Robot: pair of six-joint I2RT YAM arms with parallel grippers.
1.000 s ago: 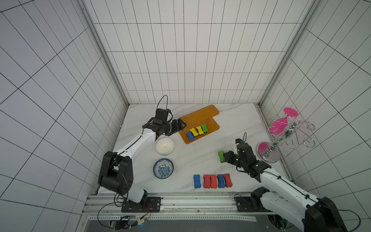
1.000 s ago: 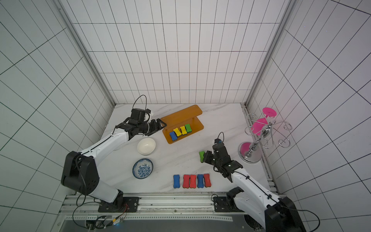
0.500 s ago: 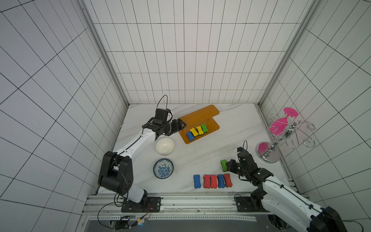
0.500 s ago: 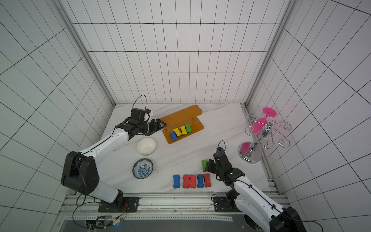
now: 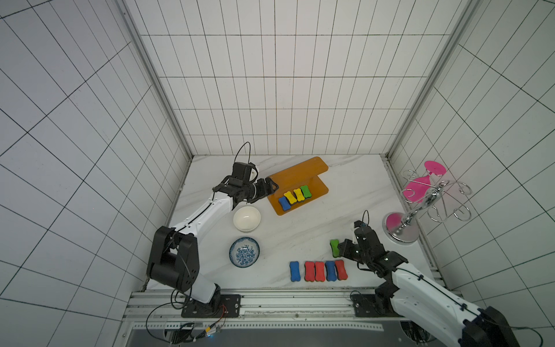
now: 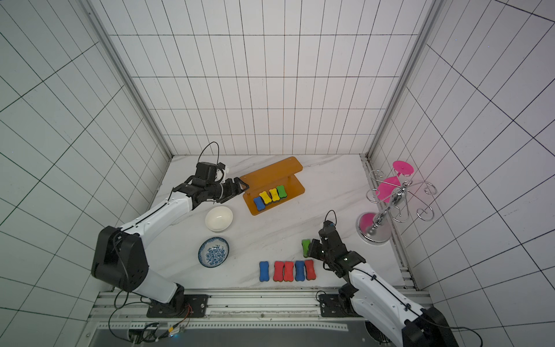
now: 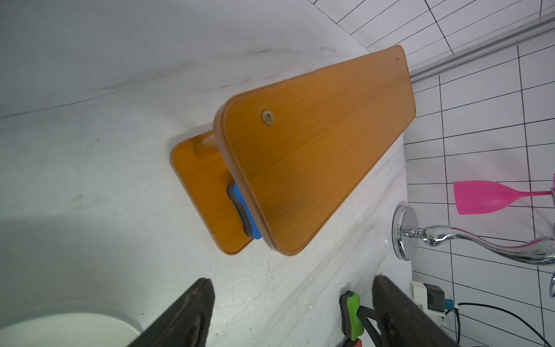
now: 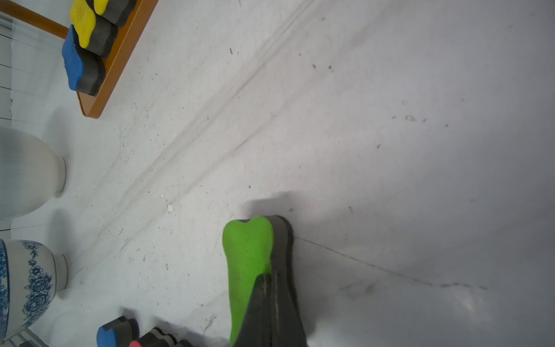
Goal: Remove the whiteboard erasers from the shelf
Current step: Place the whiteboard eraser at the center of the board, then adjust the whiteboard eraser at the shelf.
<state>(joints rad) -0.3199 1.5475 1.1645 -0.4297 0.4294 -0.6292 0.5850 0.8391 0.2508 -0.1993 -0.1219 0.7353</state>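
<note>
The orange shelf (image 5: 300,174) stands at the back of the table. Its lower tier carries a blue (image 5: 283,203), two yellow (image 5: 290,197) and a green eraser (image 5: 306,191) side by side. My left gripper (image 5: 271,187) hangs open beside the shelf's left end, holding nothing. In the left wrist view it (image 7: 291,282) faces the shelf (image 7: 315,150). My right gripper (image 5: 341,249) is shut on another green eraser (image 5: 334,247), held low over the table (image 8: 249,255). Just in front lies a row of blue and red erasers (image 5: 319,271).
A white bowl (image 5: 247,218) and a blue-patterned bowl (image 5: 244,251) sit left of centre, in front of the left arm. A chrome glass rack (image 5: 402,229) with pink glasses stands at the right wall.
My right gripper carried the green eraser toward the table's front, close behind the row of erasers, then stopped. The left arm has not moved.
</note>
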